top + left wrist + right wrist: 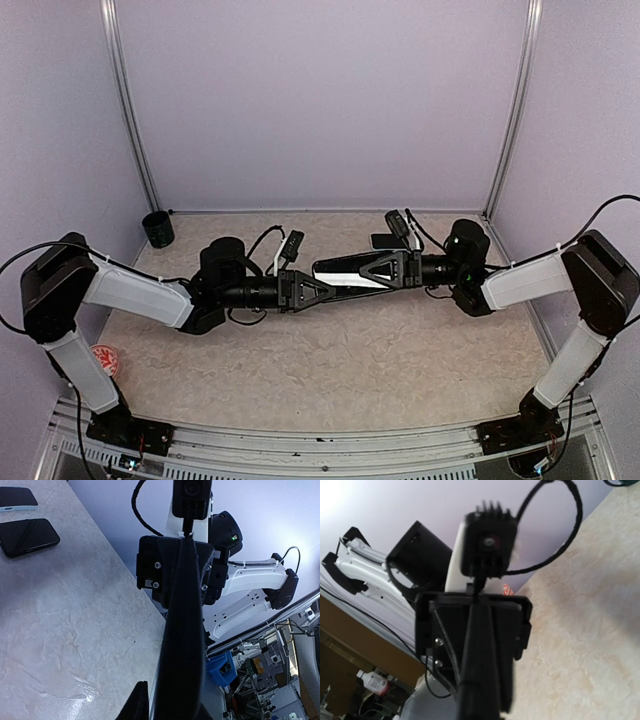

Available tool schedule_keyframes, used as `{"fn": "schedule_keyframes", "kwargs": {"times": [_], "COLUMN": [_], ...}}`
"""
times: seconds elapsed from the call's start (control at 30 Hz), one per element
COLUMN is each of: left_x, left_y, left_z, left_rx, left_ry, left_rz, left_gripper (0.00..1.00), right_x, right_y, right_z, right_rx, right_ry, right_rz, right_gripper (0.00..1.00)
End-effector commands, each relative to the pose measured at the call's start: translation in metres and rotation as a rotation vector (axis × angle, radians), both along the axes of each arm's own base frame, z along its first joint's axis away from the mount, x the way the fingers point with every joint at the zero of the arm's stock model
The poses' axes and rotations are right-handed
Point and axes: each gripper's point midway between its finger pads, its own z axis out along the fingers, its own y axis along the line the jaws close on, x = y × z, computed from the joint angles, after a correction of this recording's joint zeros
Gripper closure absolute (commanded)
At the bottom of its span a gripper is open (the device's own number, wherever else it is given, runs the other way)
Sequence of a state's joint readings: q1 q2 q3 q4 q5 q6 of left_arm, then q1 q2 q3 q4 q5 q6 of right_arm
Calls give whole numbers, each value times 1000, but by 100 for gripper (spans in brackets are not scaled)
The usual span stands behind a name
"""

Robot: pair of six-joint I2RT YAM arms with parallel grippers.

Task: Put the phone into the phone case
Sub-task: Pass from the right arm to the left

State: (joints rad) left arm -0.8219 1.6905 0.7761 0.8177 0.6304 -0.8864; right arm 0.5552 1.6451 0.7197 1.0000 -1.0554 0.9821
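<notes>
The piece I am working with is a thin black slab with a white band of glare across its face (350, 272). It is off the table, slung roughly level between my two arms above the middle of the pale marbled tabletop (330, 370). I cannot tell from any view whether it is the phone, the case, or one seated in the other. The left gripper (318, 288) is pinched on its left end and the right gripper (372, 270) on its right end, so the two tools face each other nose to nose.

The overhead camera is the one that shows me the white glare. Both wrist cameras see the slab edge-on, as a narrow black strip running away from the lens to the other gripper's black block. The right wrist picture is blurred, and I cannot make out that gripper's own fingertips in it.

The left wrist camera shows two flat pieces lying just beside each other on the table. One is a flat black rounded rectangle (27, 537). Beyond it is a dark flat piece with a pale rim (17, 497), cut off by the frame edge. Overhead I can only make out one dark flat patch (384, 241) at the back, near the right wrist.

Further out, a black cup (157, 228) stands in the back left corner. A red-and-white round disc (105, 358) lies beside the left arm's lower link.
</notes>
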Motion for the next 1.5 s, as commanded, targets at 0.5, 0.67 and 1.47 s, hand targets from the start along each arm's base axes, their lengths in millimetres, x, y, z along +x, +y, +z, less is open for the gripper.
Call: {"fn": "schedule_keyframes", "kwargs": {"times": [0.5, 0.67, 1.47], "left_x": [5, 3, 1], "left_y": [0, 5, -3], "left_z": [-2, -1, -5], "left_rx": [14, 17, 30], "left_ry": [-18, -26, 22], "left_rz": [28, 29, -14], "left_gripper": [100, 100, 100], "right_x": [-8, -6, 37], "right_y": [-7, -18, -65], "right_z": [14, 22, -11], "right_rx": [25, 27, -168], "right_ry": [-63, -61, -53], "right_rz": [25, 18, -269], "right_gripper": [42, 40, 26]}}
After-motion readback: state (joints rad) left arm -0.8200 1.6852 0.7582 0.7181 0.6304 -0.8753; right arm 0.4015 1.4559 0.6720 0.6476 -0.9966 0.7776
